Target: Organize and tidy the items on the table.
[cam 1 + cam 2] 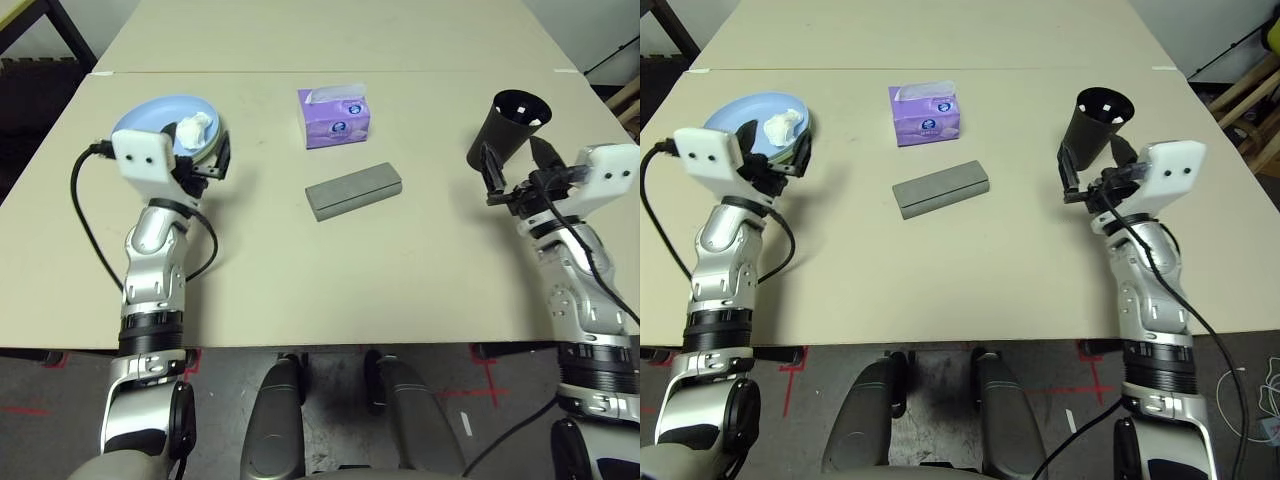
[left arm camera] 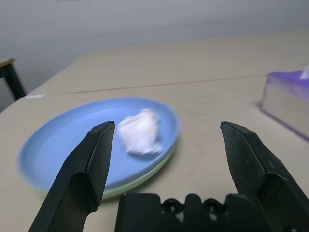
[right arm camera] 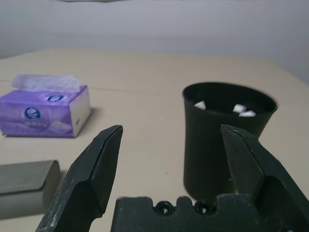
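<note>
Beige table [image 1: 300, 290], matte top; I see five items on it. Left gripper [image 2: 164, 140]: fingers spread wide, nothing between them, held above the table near its left side. Just ahead of it sit the stacked plates: blue plate [image 2: 72, 135] on top of green plate [image 2: 145, 176], of which a thin rim shows underneath. White tissue [image 2: 140, 131], crumpled, rests on the blue plate, toward the side nearer the middle of the table. From the left wrist camera the tissue falls between the two fingers, but beyond their tips; no contact.

Right gripper [image 3: 169, 140]: also wide open, empty, near the table's right side. Black cup [image 3: 227, 140] stands upright just ahead of it, slightly off to the outer finger's side. I see small white bits at the cup's inner rim; cannot tell what they are.

Middle of the table: purple tissue box [image 1: 335, 117], a sheet sticking out of the top, farther from me. Grey case [image 1: 354, 190] lies just nearer, set at a slant, apart from the box. Both are well away from either gripper.
</note>
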{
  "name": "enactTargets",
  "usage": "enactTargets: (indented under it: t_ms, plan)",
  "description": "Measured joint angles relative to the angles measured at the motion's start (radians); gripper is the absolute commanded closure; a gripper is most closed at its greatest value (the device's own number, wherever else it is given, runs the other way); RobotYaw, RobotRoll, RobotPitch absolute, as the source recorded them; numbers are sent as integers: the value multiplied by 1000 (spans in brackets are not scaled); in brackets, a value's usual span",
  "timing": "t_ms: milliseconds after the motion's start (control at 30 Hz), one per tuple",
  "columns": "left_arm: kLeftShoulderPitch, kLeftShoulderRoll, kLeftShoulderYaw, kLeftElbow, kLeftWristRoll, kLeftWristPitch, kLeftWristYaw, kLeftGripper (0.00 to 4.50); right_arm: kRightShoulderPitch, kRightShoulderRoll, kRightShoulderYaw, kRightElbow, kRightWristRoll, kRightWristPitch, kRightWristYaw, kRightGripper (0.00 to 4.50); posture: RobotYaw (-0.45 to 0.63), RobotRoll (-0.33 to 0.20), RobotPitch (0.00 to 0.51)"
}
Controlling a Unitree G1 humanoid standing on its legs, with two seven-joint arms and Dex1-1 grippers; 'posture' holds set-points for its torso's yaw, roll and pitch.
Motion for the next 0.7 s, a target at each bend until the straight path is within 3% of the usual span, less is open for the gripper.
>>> enactTargets:
  t_ms: [700]
  plan:
    - [106,51,80,-83,-76,8,-16,0,10,50,-68,23,-45,-9,-241,29,110,0,215]
